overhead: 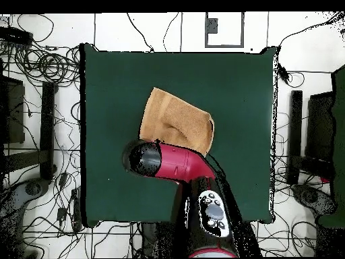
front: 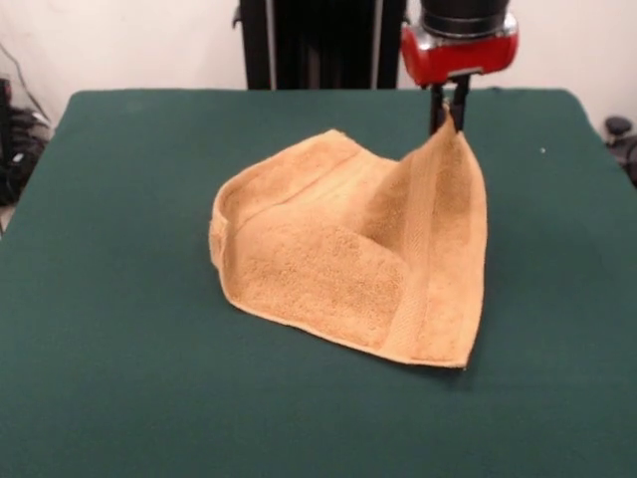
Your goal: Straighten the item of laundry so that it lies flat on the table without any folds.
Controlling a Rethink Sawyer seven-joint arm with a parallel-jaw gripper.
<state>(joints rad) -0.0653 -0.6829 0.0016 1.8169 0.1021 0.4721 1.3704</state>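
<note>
Nearest you in the front view is the towel's (front: 348, 259) low corner, lying on the dark green surface (front: 119, 378) with a woven band running up from it toward the raised corner. You have that upper corner pinched in the gripper (front: 450, 118), whose two dark fingers are closed tight on the cloth just below the red wrist, so the towel hangs from it like a small tent while its other edges rest near the middle of the surface. On the side away from the gripper, one edge is doubled over on itself, and a slanting crease runs across the middle. Seen from above, the arm (overhead: 176, 164) covers the lifted corner and only the spread part of the towel shows beyond it. You look to be in the lift-and-pull step, with the flattening not yet achieved. Next, I would judge, you need to draw the held corner outward, away from the doubled edge, then lower it until the cloth lies taut before you let go; the doubled edge will likely need its own grasp afterward.
</note>
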